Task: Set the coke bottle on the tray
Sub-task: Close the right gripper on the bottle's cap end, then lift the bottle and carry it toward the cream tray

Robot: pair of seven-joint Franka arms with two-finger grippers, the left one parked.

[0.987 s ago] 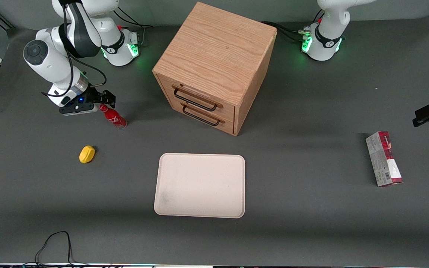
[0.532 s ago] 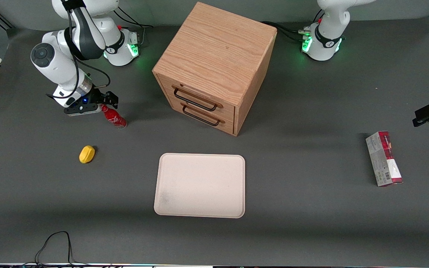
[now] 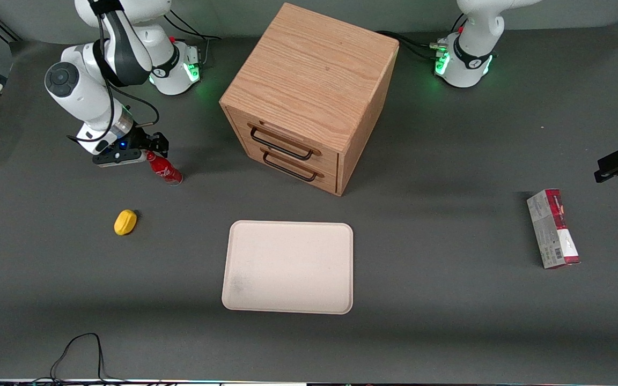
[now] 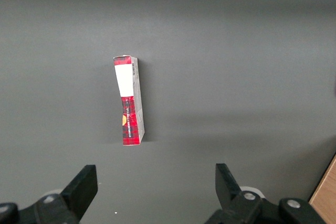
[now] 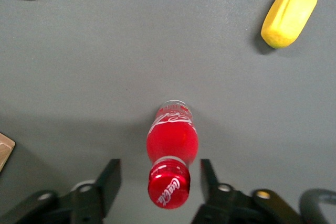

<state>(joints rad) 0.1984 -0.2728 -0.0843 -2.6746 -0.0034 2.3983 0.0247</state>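
Claw (image 5: 160, 179): spread wide, one finger (image 5: 109, 179) on each side of the bottle's cap with clear gaps, holding nothing; it hangs low over the working arm's end of the surface (image 3: 448, 321).
Coke bottle (image 3: 164, 169): stands upright on the dark grey surface, its red cap between the spread fingers, its white script logo visible on the red body; it is farther from the front camera than the tray and well apart from it.
Tray (image 3: 287, 266): cream-beige, flat on the surface, nearer the front camera than the cabinet, nothing on it.
Wooden drawer cabinet (image 3: 309, 96): two drawers with dark handles, between the bottle and the parked arm's end.
Yellow lump (image 3: 125, 222): on the surface, near the bottle and nearer the front camera.
Red-and-grey carton (image 3: 552, 228): lies toward the parked arm's end.
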